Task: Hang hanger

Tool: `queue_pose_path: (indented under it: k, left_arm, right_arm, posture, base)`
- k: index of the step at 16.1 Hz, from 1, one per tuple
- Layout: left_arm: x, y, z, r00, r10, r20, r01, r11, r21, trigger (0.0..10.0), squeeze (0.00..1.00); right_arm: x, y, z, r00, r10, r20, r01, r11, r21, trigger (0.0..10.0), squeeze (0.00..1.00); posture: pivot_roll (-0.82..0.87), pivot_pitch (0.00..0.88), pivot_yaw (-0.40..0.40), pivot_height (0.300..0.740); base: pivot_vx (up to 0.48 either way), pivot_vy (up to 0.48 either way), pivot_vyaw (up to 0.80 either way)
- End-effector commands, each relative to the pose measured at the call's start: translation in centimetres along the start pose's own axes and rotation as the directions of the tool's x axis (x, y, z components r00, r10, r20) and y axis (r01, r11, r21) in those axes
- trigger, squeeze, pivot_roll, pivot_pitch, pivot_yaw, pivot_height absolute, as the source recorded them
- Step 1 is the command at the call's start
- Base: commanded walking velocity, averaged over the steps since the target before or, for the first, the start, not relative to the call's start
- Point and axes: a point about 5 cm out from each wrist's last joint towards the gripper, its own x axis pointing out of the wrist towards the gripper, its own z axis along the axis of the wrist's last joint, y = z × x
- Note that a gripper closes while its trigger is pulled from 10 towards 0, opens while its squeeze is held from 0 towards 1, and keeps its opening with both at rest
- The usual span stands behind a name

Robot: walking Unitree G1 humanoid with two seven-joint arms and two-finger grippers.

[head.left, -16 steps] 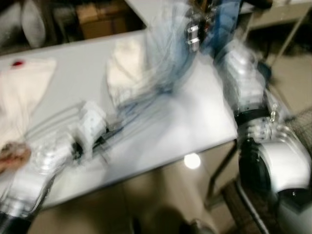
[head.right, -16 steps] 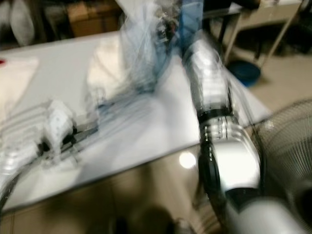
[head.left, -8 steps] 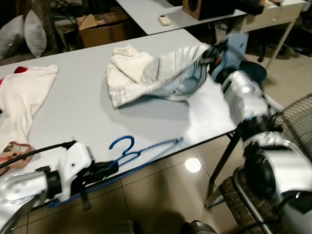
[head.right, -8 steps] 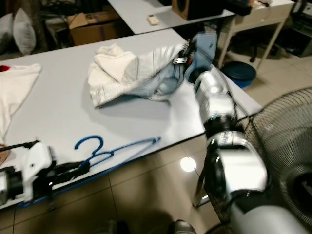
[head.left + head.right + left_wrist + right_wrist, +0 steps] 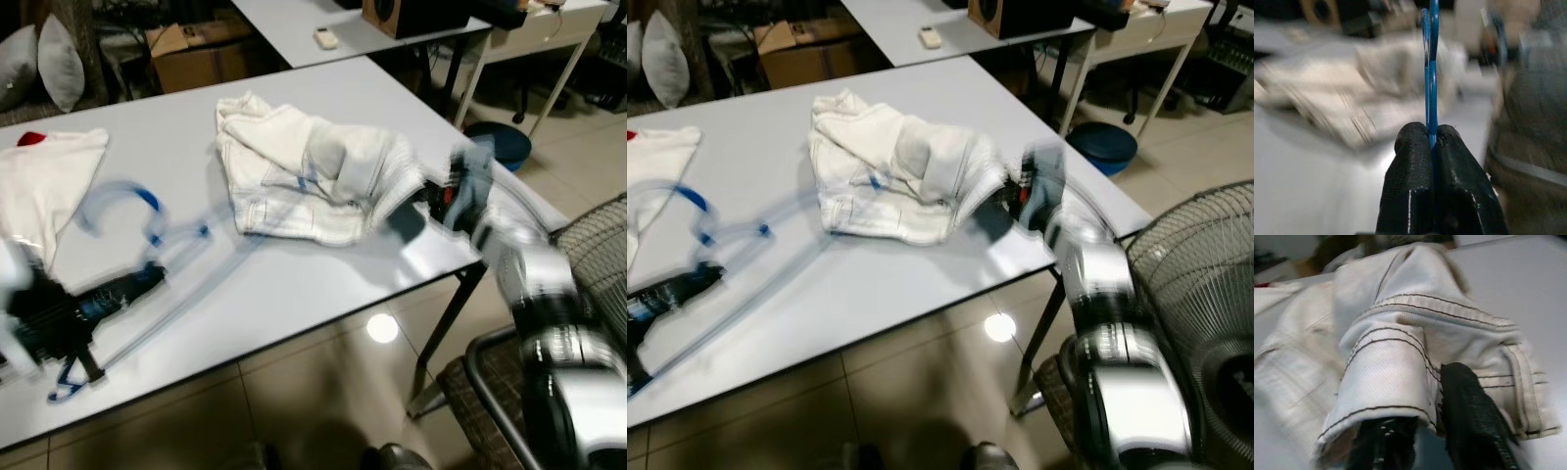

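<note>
Left gripper (image 5: 1431, 142) clamped on hanger (image 5: 1430, 73); right gripper (image 5: 1425, 431) pinching trousers (image 5: 313, 176) near desk (image 5: 294, 284) edge; might slip.

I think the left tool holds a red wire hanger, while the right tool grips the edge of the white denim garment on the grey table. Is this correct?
Not quite: the thin wire hanger is blue, not red. The left wrist view shows it pinched between the shut fingers of the left tool. The rest stands: the right tool grips the edge of the white denim garment on the grey table.
</note>
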Motion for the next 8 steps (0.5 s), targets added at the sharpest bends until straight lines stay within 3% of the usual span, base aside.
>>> queue_pose_path:
  k: [1,2,3,5,8]
  left_arm:
    - [-0.2,0.4,0.3,0.999,0.033,0.024,-0.032,0.999,-0.006,10.0,0.00]
    - [0.8,0.9,0.6,0.993,0.095,0.075,-0.095,0.995,-0.006,10.0,0.00]
    - [2.4,0.9,-0.1,0.990,0.135,0.040,-0.135,0.991,-0.008,10.0,0.00]
    - [3.4,0.6,-1.5,0.988,0.154,-0.007,-0.154,0.988,-0.032,10.0,0.00]
    - [5.4,1.7,-2.3,0.957,0.290,-0.029,-0.290,0.957,0.015,10.0,0.00]
  right_arm:
    - [0.1,0.7,1.4,0.998,0.047,0.031,-0.047,0.999,-0.004,10.0,1.00]
    - [-1.0,1.4,1.1,0.996,0.088,0.013,-0.089,0.995,0.036,10.0,1.00]
    - [-2.8,2.3,1.1,0.994,0.112,0.007,-0.112,0.991,0.073,10.0,1.00]
    - [-4.6,2.9,1.3,0.991,0.131,0.010,-0.131,0.982,0.139,10.0,1.00]
    - [-7.1,4.0,1.3,0.990,0.127,-0.059,-0.126,0.992,0.017,10.0,1.00]
  posture:
    - [-0.05,0.104,0.042,0.740]
    - [-0.05,0.104,0.044,0.740]
    - [-0.06,0.094,0.061,0.740]
    - [-0.08,0.088,0.078,0.740]
    - [-0.09,0.097,0.073,0.740]
  base:
    - [0.000,0.000,0.00]
    - [0.000,0.000,0.00]
    - [0.000,0.000,0.00]
    - [0.000,0.000,0.00]
    - [0.000,0.000,0.00]
